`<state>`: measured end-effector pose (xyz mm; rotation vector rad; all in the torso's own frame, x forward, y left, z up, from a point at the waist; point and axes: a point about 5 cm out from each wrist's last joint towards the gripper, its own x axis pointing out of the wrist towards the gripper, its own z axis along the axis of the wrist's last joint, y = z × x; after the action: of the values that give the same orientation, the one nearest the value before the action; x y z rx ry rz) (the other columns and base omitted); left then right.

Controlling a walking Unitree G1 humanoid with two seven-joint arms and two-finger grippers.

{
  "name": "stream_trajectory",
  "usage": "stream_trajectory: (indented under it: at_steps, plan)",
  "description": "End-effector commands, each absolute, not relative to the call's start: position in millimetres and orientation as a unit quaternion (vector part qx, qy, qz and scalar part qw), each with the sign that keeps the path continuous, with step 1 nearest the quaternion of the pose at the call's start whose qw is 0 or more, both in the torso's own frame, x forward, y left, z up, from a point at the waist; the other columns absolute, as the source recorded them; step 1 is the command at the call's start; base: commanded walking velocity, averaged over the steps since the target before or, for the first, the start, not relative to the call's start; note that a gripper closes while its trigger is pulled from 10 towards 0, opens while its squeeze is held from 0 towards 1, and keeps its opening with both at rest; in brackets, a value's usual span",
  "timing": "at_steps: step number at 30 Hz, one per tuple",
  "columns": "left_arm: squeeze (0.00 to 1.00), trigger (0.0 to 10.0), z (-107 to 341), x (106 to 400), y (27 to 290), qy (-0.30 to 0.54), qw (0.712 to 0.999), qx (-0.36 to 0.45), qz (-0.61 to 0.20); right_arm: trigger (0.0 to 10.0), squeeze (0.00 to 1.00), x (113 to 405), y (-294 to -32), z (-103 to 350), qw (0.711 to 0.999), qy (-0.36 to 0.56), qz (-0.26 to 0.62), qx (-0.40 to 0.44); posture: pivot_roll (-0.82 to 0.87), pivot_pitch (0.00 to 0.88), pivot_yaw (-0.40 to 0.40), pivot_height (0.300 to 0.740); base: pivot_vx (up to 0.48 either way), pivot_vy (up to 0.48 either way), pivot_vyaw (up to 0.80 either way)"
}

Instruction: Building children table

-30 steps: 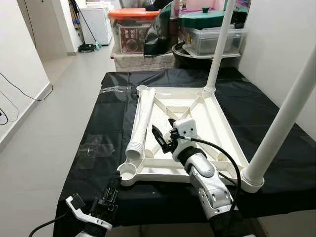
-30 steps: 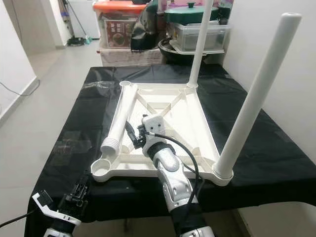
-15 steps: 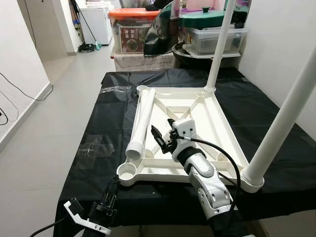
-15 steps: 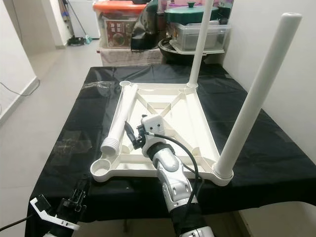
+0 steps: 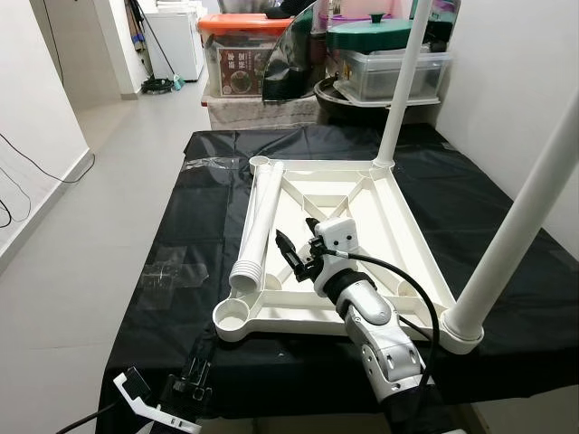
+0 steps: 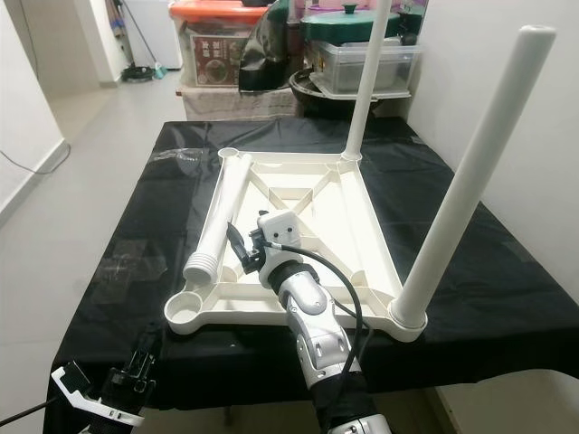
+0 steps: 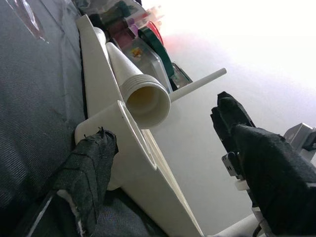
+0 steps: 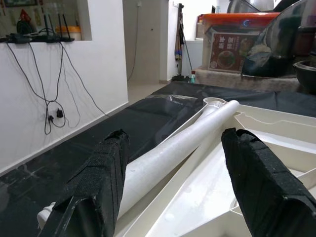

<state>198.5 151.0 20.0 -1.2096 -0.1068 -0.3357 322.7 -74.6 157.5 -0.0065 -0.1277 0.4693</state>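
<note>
The loose leg (image 5: 257, 226) is lying along the left rim of the upturned tabletop (image 5: 389, 226), centre of the frame, its long axis running away from the robot and its ribbed end nearest. The right gripper (image 5: 297, 256) is hovering just right of that end, fingers spread wide and empty, plainly the nearer. The left gripper (image 5: 185, 387) is resting wide at lower left, on the black table (image 5: 190, 208) top near the front edge.

Box label (image 8: 229, 51): characters present, not legible.
</note>
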Motion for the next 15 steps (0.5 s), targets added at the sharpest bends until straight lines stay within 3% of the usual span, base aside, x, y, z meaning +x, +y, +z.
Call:
stream_trajectory:
  at_steps: [1,15]
  plan:
    - [0.00,10.0,145.7,220.5,182.2,-0.088,0.987,0.064,0.118,10.0,0.00,323.9,-72.0,157.8,0.970,-0.066,0.236,0.002,0.07,0.000,-0.021,0.740,0.000,0.000,0.00]
    - [0.00,10.0,145.7,221.2,182.3,-0.090,0.987,0.063,0.116,10.0,0.00,323.3,-72.3,157.3,0.970,-0.065,0.234,0.002,0.07,0.009,-0.022,0.740,0.000,0.000,0.00]
